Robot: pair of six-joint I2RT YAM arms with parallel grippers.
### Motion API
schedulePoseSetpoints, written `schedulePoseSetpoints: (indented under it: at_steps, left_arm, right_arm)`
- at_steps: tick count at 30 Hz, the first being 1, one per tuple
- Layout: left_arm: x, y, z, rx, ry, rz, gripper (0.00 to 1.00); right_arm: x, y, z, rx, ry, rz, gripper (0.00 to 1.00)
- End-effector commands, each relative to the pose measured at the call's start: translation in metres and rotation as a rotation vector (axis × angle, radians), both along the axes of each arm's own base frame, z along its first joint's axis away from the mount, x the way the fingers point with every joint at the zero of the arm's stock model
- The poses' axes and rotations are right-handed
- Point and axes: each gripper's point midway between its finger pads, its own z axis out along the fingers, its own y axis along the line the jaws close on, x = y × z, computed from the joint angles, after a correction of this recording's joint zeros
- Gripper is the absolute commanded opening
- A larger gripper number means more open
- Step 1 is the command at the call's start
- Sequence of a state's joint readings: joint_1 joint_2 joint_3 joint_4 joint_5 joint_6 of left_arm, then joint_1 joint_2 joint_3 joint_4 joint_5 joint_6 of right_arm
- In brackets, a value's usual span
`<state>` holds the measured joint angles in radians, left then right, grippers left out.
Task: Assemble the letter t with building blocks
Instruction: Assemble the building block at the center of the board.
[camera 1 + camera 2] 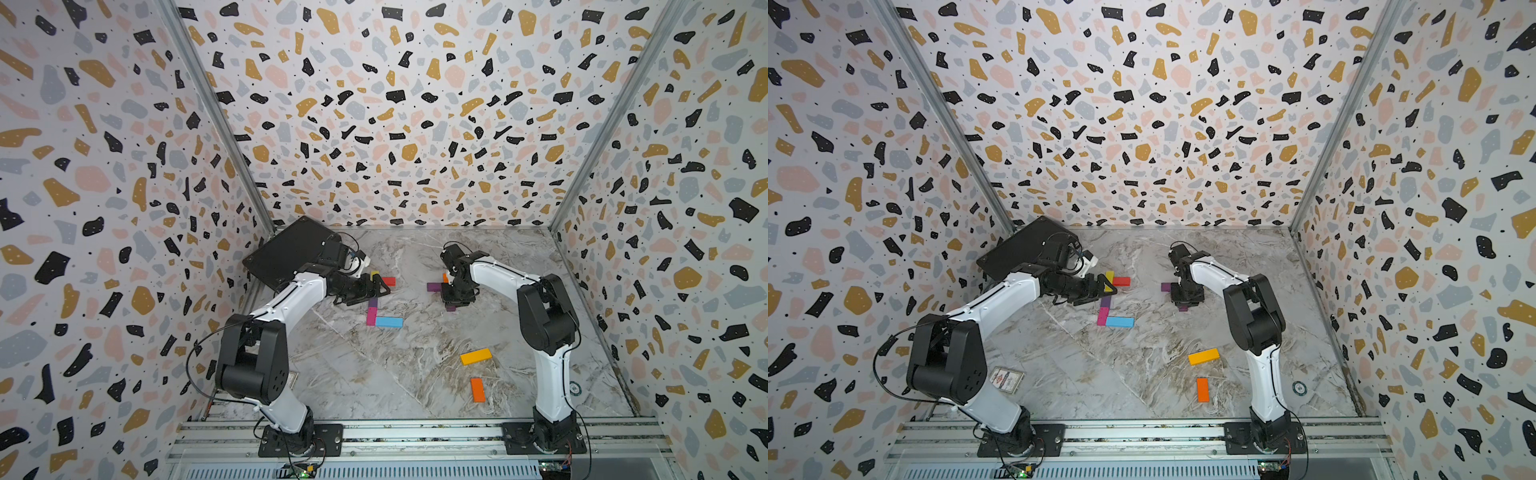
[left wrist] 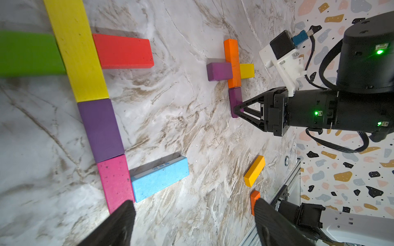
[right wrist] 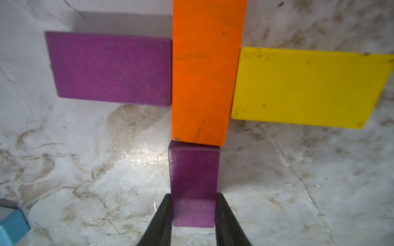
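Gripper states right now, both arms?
Left gripper: open, holding nothing.
Right gripper: closed on the purple block at the end of the orange block.

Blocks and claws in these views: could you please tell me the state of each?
left claw: open, empty.
right claw: shut on the short purple block.
short purple block: flat, far end against the long orange block.
long orange block: flat, flanked by wide purple block and yellow block.
six-block t: flat, pieces touching.
amber block: flat, loose.
small orange block: flat, loose.
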<state>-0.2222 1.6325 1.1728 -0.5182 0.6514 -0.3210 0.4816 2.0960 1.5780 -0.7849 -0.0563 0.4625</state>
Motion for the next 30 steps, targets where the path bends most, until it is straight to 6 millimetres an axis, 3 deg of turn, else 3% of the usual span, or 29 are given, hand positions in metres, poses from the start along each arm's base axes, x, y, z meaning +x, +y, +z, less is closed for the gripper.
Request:
schedulePoseSetpoints:
  at_steps: [1, 30]
  left_arm:
    - [0.0071, -0.0022, 0.0048, -0.022, -0.017, -0.004, 0.88]
    - [0.0057, -0.0039, 0.0044, -0.033, -0.013, -0.010, 0.88]
  right_arm:
    - [0.0024, -0.0106, -0.0173, -0.044, 0.023, -0.006, 0.21]
    - [0.0013, -0.0115, -0.0260, -0.043, 0.041, -0.011, 0.25]
